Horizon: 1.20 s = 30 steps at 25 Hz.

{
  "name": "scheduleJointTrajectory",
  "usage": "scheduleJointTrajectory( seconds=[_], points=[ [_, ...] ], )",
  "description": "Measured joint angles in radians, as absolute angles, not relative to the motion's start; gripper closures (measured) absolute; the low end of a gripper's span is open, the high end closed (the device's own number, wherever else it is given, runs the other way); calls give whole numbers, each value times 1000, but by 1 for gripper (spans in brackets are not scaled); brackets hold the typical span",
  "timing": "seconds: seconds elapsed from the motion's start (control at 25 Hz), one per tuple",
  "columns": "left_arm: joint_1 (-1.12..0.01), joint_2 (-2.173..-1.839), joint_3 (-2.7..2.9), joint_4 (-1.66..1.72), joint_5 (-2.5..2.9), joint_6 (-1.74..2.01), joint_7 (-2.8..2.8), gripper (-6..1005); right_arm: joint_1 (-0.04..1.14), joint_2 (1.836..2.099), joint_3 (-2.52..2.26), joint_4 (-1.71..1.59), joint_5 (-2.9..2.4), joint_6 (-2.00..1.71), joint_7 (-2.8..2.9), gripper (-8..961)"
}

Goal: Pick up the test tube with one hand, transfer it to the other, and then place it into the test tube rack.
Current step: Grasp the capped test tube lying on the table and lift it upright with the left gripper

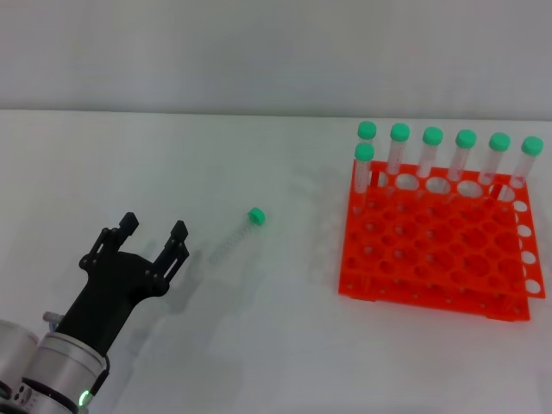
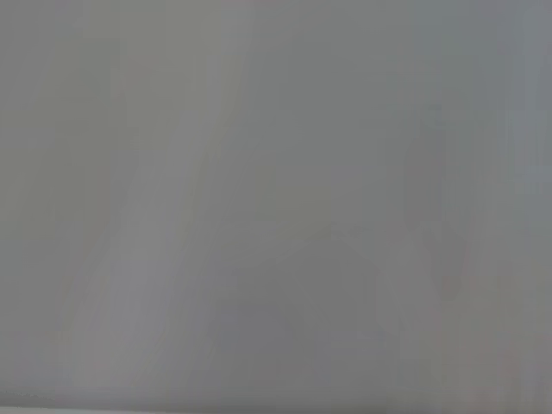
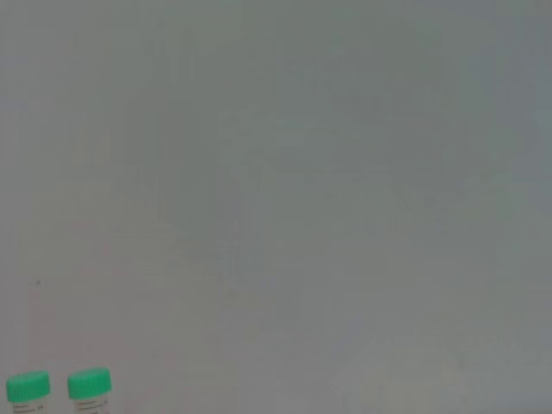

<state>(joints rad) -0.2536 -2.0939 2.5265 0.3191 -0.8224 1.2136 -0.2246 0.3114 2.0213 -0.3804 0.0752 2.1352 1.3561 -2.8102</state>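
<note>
A clear test tube (image 1: 235,237) with a green cap (image 1: 255,216) lies flat on the white table, cap pointing away from me. My left gripper (image 1: 153,228) is open and empty, a short way to the tube's left, its fingers (image 1: 177,233) pointing toward the back of the table. The orange-red test tube rack (image 1: 435,250) stands at the right. Several green-capped tubes (image 1: 431,155) stand upright in its back rows. Two green caps (image 3: 60,385) show in the right wrist view. The right gripper is out of view. The left wrist view shows only a blank surface.
The white table (image 1: 172,164) ends at a pale wall (image 1: 259,52) behind. Bare table lies between the lying tube and the rack.
</note>
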Motion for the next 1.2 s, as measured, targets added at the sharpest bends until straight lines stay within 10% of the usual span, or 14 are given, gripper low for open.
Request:
scheduleJointTrajectory(
  seconds=[0.84,1.2],
  points=[
    [-291,-2080,2480,316,-842,1206,-239,241,311,2022,-384,75,2135,1356,-2810,125],
    [-461,-2005,2464,176,-703,1202,-711,246,311,2022,-382,75,2135,1359,-2809,129]
  ],
)
